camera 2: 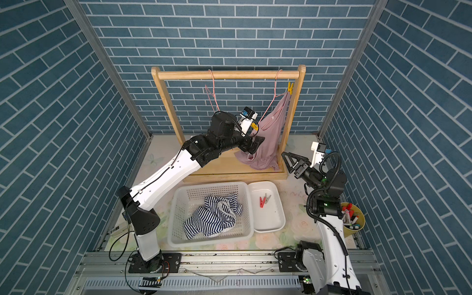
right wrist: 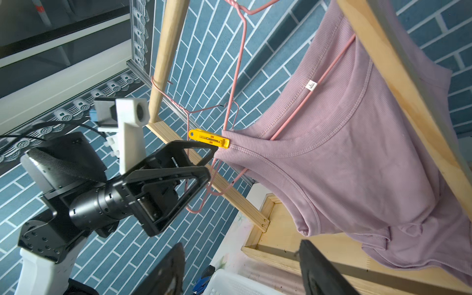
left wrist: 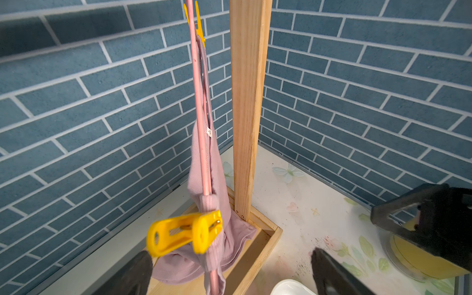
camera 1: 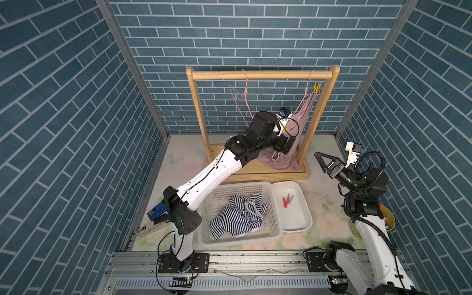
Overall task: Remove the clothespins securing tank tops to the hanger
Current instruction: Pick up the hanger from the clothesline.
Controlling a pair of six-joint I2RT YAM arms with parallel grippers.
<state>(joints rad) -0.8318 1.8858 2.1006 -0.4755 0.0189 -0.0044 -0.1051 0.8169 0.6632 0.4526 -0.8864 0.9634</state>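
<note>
**A:** Any writing legible from above?

**B:** None in either top view. The pink tank top hangs under the rack bar on a wire hanger, at the end nearer the right arm. The upper yellow clothespin pins one strap just below that bar. The striped tank top lies in a basket in front of the rack's base. The red clothespin and grey clothespin lie in a tray, also in front of the base.

**A:** And the end effectors?

**B:** The left end effector is inside the rack's frame, against the pink cloth and by the lower yellow clothespin. The right end effector hovers just outside the rack's post.

**A:** Left wrist view?

**B:** Its fingers are spread wide and grip nothing. The lower yellow clothespin clips the strap to the hanger wire. Its tail is just above one finger, and I cannot tell if they touch. The sewn tag is too small to read.

**A:** Right wrist view?

**B:** The tag shows tiny dark print, illegible. The left end effector gapes, one finger right beneath the clothespin. The right one's fingers stand apart near the rack's base, with nothing between them.
</note>
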